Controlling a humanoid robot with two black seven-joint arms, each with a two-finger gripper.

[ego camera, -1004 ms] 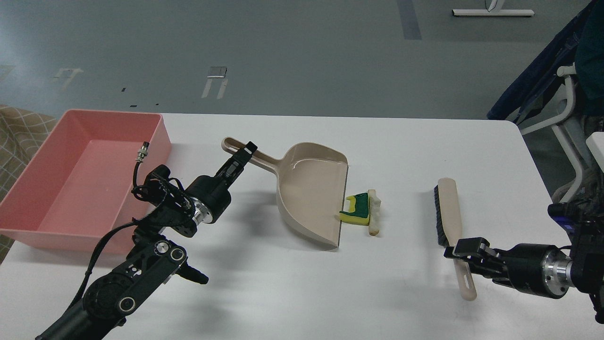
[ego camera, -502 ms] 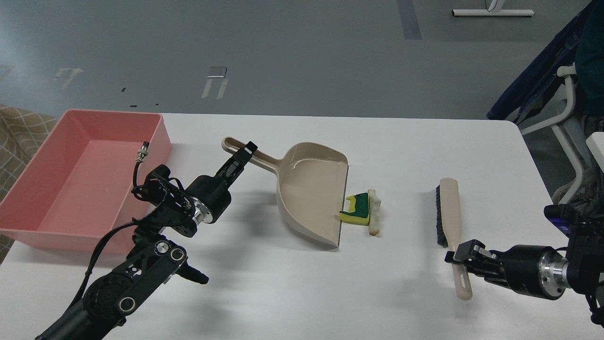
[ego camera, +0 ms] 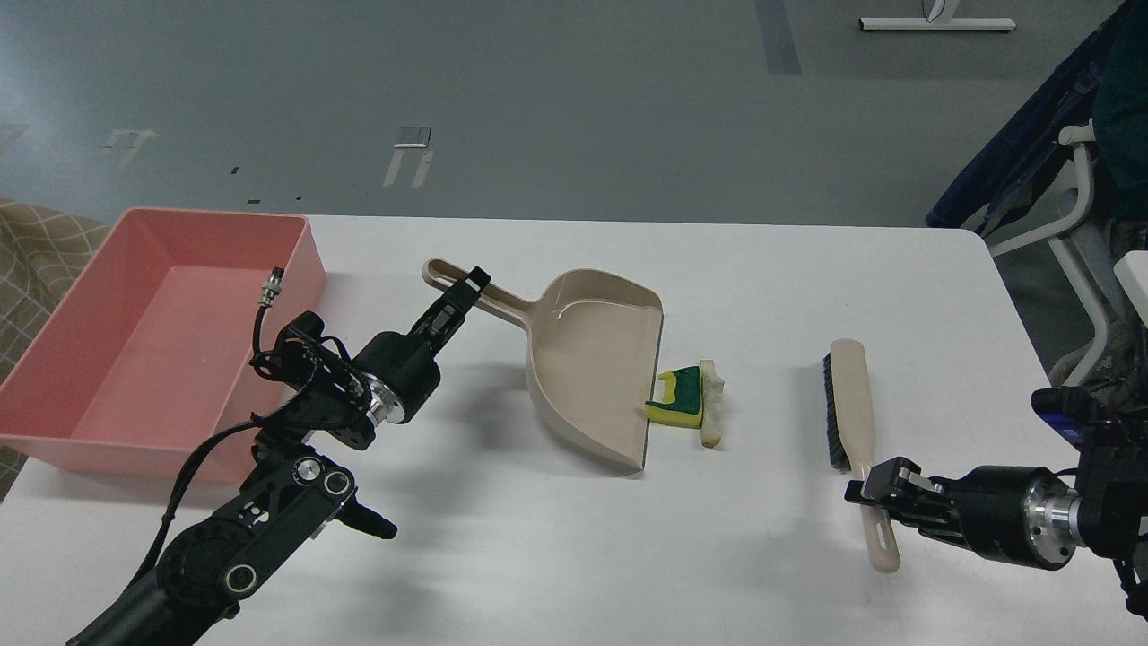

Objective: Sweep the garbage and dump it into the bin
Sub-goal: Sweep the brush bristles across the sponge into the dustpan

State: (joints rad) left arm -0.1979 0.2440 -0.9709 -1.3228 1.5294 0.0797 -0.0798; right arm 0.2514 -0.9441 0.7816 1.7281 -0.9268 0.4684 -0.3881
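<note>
Pink bin (ego camera: pixel 54 359) sits empty left of the dustpan (ego camera: pixel 596 359); garbage (ego camera: pixel 689 402) lies unswept at the dustpan's mouth. Left gripper (ego camera: pixel 465 289) clamps the dustpan's handle, right gripper (ego camera: pixel 874 489) clamps the brush (ego camera: pixel 852 408).

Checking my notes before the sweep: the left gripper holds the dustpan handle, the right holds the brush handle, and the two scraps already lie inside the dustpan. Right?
Not quite. The head view shows the sponge piece and the stick on the table, just outside the dustpan at its open edge. The rest stands: left gripper on the dustpan handle, right gripper on the brush handle.
</note>
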